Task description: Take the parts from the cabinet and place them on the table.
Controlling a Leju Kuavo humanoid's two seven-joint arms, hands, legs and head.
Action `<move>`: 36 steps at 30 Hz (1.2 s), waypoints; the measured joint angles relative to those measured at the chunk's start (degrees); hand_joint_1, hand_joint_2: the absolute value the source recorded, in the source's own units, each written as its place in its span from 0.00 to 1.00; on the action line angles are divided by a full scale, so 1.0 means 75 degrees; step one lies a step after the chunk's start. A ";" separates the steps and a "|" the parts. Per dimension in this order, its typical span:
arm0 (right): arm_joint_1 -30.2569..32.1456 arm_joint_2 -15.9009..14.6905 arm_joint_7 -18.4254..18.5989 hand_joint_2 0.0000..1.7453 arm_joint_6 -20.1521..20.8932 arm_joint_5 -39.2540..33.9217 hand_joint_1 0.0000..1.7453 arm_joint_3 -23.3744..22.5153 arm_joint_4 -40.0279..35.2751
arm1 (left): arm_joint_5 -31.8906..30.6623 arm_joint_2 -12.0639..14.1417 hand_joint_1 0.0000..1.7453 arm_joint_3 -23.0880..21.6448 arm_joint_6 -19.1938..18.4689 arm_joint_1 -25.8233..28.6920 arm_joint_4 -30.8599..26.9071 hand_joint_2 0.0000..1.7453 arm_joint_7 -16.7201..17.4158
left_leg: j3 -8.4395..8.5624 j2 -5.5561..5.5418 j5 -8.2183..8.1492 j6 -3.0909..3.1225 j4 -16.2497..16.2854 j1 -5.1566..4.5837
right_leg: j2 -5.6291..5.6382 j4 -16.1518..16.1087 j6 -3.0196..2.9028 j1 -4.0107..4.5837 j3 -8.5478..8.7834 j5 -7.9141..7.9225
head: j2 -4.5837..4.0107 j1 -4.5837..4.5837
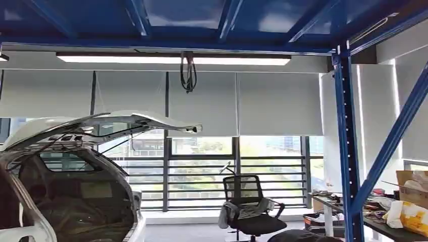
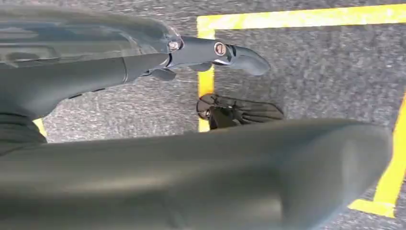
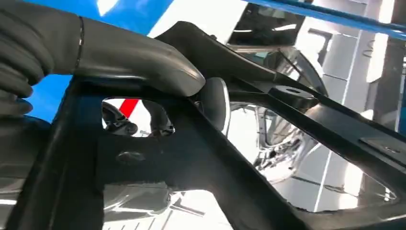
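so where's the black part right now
The black part is in the right hand, seen close in the right wrist view, the thumb lying over its frame, with the white car body behind it.

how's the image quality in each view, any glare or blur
Head view: ceiling light and windows blown out, car interior dark. Left wrist view: left hand blurred up close, floor sharper. Right wrist view: black part silhouetted against bright backlight, right hand soft.

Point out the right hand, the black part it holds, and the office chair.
right hand (image 3: 139,60): right wrist view, on the thumb.
black part (image 3: 191,163): right wrist view, on its frame bar.
office chair (image 1: 243,190): head view, on the backrest.
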 joint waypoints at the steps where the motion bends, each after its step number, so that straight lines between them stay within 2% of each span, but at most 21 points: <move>1: 0.0004 0.0003 0.0000 1.00 0.0000 0.0000 1.00 0.0000 0.0000 | 0.0000 0.0000 0.00 0.0000 0.0000 -0.0003 0.0000 0.00 -0.0003 | -0.0137 0.0000 -0.0421 -0.0014 0.0502 0.0003 | -0.0012 0.0003 -0.0021 0.0006 -0.0079 0.0052 | 0.0000 0.0000; 3: -0.0002 0.0000 0.0000 1.00 0.0009 -0.0003 1.00 0.0000 0.0009 | -0.0011 0.0000 0.00 -0.0006 -0.0006 -0.0006 0.0000 0.00 -0.0003 | -0.0366 0.0000 -0.0964 -0.0032 0.1511 0.0002 | -0.0034 0.0014 -0.0036 0.0033 -0.0248 0.0179 | 0.0000 0.0000; 4: 0.0000 0.0000 -0.0006 1.00 0.0026 -0.0006 1.00 0.0003 0.0023 | -0.0015 0.0000 0.00 -0.0009 -0.0006 -0.0009 0.0000 0.00 -0.0003 | -0.0332 0.0001 -0.0931 -0.0035 0.1710 0.0001 | -0.0044 0.0028 -0.0033 0.0042 -0.0349 0.0239 | 0.0000 0.0000; 5: 0.0004 0.0000 -0.0017 1.00 0.0041 -0.0006 1.00 0.0003 0.0032 | -0.0023 0.0003 0.00 -0.0009 -0.0006 -0.0009 0.0000 0.00 -0.0006 | -0.0142 0.0002 -0.0722 -0.0024 0.1544 -0.0003 | -0.0047 0.0051 -0.0022 0.0046 -0.0443 0.0289 | 0.0000 0.0000; 7: -0.0009 -0.0003 -0.0088 1.00 0.0070 -0.0012 1.00 0.0003 0.0032 | -0.0038 0.0012 0.00 -0.0012 -0.0006 -0.0017 0.0000 0.00 -0.0012 | 0.0610 0.0002 -0.0174 0.0032 0.0411 -0.0009 | -0.0044 0.0129 0.0017 0.0046 -0.0597 0.0368 | 0.0000 0.0000; 9: -0.0031 -0.0035 -0.0180 1.00 0.0128 -0.0032 1.00 0.0003 0.0035 | -0.0076 0.0035 0.00 -0.0017 -0.0012 -0.0050 0.0000 0.00 -0.0023 | 0.1221 -0.0002 -0.0156 0.0109 -0.0627 -0.0046 | -0.0043 0.0216 0.0094 0.0090 -0.0706 0.0427 | 0.0000 0.0000; 12: -0.0103 -0.0073 -0.0265 1.00 0.0184 -0.0044 1.00 0.0003 0.0035 | -0.0108 0.0035 0.00 -0.0023 -0.0023 -0.0068 0.0000 0.00 -0.0035 | 0.1114 -0.0002 -0.0142 0.0146 -0.0660 -0.0083 | -0.0056 0.0206 0.0232 0.0051 -0.0800 0.0614 | 0.0000 -0.0003; 13: -0.0100 -0.0096 -0.0303 1.00 0.0204 -0.0052 1.00 0.0000 0.0035 | -0.0114 0.0035 0.00 -0.0026 -0.0026 -0.0046 0.0003 0.00 -0.0035 | 0.1057 0.0011 -0.0050 0.0246 -0.0697 -0.0063 | -0.0042 0.0197 0.0291 0.0076 -0.0828 0.0684 | 0.0000 0.0000; 15: -0.0106 -0.0143 -0.0387 1.00 0.0227 -0.0058 1.00 -0.0017 0.0044 | -0.0114 0.0044 0.00 -0.0035 -0.0023 -0.0065 0.0000 0.00 -0.0047 | 0.0886 0.0067 0.0122 0.0410 -0.0719 -0.0027 | -0.0004 0.0581 0.0341 0.0030 -0.0996 0.0044 | 0.0000 -0.0003; 17: -0.0109 -0.0149 -0.0452 1.00 0.0239 -0.0061 1.00 -0.0029 0.0064 | -0.0119 0.0050 0.00 -0.0047 -0.0029 -0.0063 0.0000 0.00 -0.0050 | 0.0705 0.0080 0.0269 0.0431 -0.0713 -0.0050 | -0.0006 0.1663 0.0392 0.0015 -0.1254 -0.0811 | 0.0000 -0.0003; 18: -0.0104 -0.0152 -0.0496 1.00 0.0254 -0.0058 1.00 -0.0038 0.0082 | -0.0119 0.0050 0.00 -0.0058 -0.0032 -0.0063 0.0000 0.00 -0.0050 | 0.0610 0.0092 0.0335 0.0438 -0.0705 -0.0064 | -0.0006 0.2223 0.0412 0.0017 -0.1350 -0.1034 | 0.0000 -0.0003; 19: -0.0104 -0.0152 -0.0531 1.00 0.0271 -0.0058 1.00 -0.0047 0.0099 | -0.0119 0.0050 0.00 -0.0070 -0.0035 -0.0061 0.0000 0.00 -0.0050 | 0.0525 0.0098 0.0405 0.0435 -0.0694 -0.0076 | -0.0007 0.2511 0.0423 0.0016 -0.1334 -0.1002 | 0.0000 -0.0003; 21: -0.0102 -0.0152 -0.0647 1.00 0.0294 -0.0055 1.00 -0.0061 0.0108 | -0.0119 0.0050 0.00 -0.0076 -0.0047 -0.0062 0.0000 0.00 -0.0047 | 0.0346 0.0103 0.0527 0.0422 -0.0663 -0.0098 | -0.0006 0.2116 0.0406 0.0018 -0.0867 -0.0490 | 0.0000 -0.0003; 23: -0.0108 -0.0152 -0.0752 1.00 0.0327 -0.0032 1.00 -0.0102 0.0108 | -0.0134 0.0050 0.00 -0.0079 -0.0070 -0.0061 0.0000 0.00 -0.0023 | 0.0224 0.0095 0.0630 0.0395 -0.0624 -0.0112 | 0.0005 0.0650 0.0308 0.0034 0.0140 -0.0110 | 0.0000 -0.0003; 25: -0.0119 -0.0152 -0.0863 1.00 0.0367 -0.0009 1.00 -0.0158 0.0093 | -0.0181 0.0050 0.00 -0.0085 -0.0090 -0.0047 0.0000 0.00 0.0076 | 0.0173 0.0090 0.0713 0.0320 -0.0594 -0.0150 | 0.0017 -0.0307 0.0232 0.0077 0.0699 -0.0311 | 0.0000 0.0000; 28: -0.0135 -0.0152 -0.1005 1.00 0.0446 -0.0015 1.00 -0.0253 0.0096 | -0.0242 0.0061 0.00 -0.0085 -0.0172 0.0002 0.0000 0.00 0.0466 | 0.0081 0.0084 0.0908 0.0176 -0.0608 -0.0134 | 0.0011 -0.0330 0.0123 0.0115 0.0565 -0.0210 | 0.0000 0.0000; 29: -0.0160 -0.0152 -0.1055 1.00 0.0493 -0.0020 1.00 -0.0256 0.0102 | -0.0245 0.0105 0.00 -0.0087 -0.0210 0.0021 0.0000 0.00 0.0592 | 0.0042 0.0075 0.0722 0.0141 -0.0543 -0.0108 | -0.0052 -0.0365 0.0039 0.0049 0.0509 -0.0114 | 0.0000 -0.0003; 32: -0.0264 -0.0155 -0.1172 1.00 0.0682 -0.0055 1.00 -0.0350 0.0172 | -0.0251 0.0152 0.00 -0.0085 -0.0408 0.0106 0.0000 0.00 0.1090 | -0.0335 0.0074 -0.0577 0.0041 0.0796 -0.0075 | -0.0044 -0.0338 -0.0061 0.0059 0.0184 0.0082 | 0.0000 0.0003; 33: -0.0307 -0.0161 -0.1195 1.00 0.0729 -0.0064 1.00 -0.0376 0.0210 | -0.0265 0.0178 0.00 -0.0085 -0.0423 0.0116 0.0000 0.00 0.1227 | -0.0480 0.0074 -0.0795 0.0012 0.1359 -0.0069 | -0.0056 -0.0324 -0.0060 0.0061 0.0065 0.0158 | 0.0000 0.0003; 34: -0.0374 -0.0163 -0.1207 1.00 0.0784 -0.0073 1.00 -0.0385 0.0271 | -0.0286 0.0216 0.00 -0.0085 -0.0423 0.0138 0.0000 0.00 0.1376 | -0.0536 0.0074 -0.0769 -0.0008 0.1761 -0.0063 | -0.0061 -0.0299 -0.0050 0.0062 -0.0058 0.0236 | 0.0000 0.0003; 36: -0.0458 -0.0166 -0.1215 1.00 0.0845 -0.0105 1.00 -0.0391 0.0362 | -0.0323 0.0292 0.00 -0.0085 -0.0425 0.0184 0.0000 0.00 0.1513 | -0.0289 0.0077 -0.0172 -0.0036 0.1639 -0.0036 | -0.0140 -0.0246 -0.0033 0.0060 -0.0264 0.0344 | 0.0000 0.0003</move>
